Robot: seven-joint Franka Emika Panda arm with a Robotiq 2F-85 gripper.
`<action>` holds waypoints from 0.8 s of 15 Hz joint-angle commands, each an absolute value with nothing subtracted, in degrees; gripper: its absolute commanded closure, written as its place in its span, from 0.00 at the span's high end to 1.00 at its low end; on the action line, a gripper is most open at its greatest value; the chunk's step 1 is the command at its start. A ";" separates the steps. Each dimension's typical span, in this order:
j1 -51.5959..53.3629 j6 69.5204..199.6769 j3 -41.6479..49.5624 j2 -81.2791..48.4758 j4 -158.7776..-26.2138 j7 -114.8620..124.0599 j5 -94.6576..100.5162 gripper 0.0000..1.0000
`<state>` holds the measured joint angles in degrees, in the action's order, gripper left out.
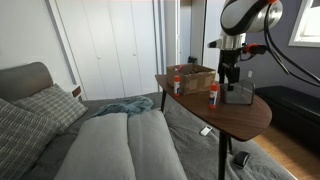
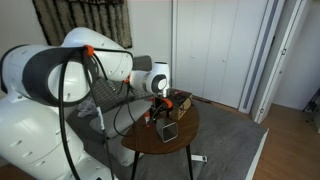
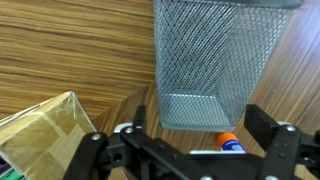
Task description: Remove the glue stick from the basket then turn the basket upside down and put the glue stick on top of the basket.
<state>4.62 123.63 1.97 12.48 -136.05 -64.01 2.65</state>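
Wide-open pincer (image 1: pixel 232 72) hangs directly over the mesh basket (image 1: pixel 239 94); glue stick (image 1: pixel 213 95) stands upright on the table (image 1: pixel 245 120), just left.

basket (image 3: pixel 215 60): grey metal wire mesh, fine open weave, dull sheen.
table (image 3: pixel 70 50): wood-grain top, smooth, satin finish.
glue stick (image 3: pixel 228 143): orange cap, blue and white body, glossy, plastic look.
brown box (image 3: pixel 40 125): tan, smooth surface with shiny clear tape; material unclear.
robot arm (image 2: pixel 40 80): smooth glossy white shell.
bed cover (image 1: pixel 120 145): grey matt cloth.
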 commanded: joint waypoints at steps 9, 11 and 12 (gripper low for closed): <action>3.77 128.68 3.14 11.80 -138.71 -65.61 0.33 0.63; 3.53 128.61 3.91 12.78 -138.93 -66.21 -1.60 0.53; 3.50 128.67 4.32 13.22 -138.97 -66.60 -2.75 0.53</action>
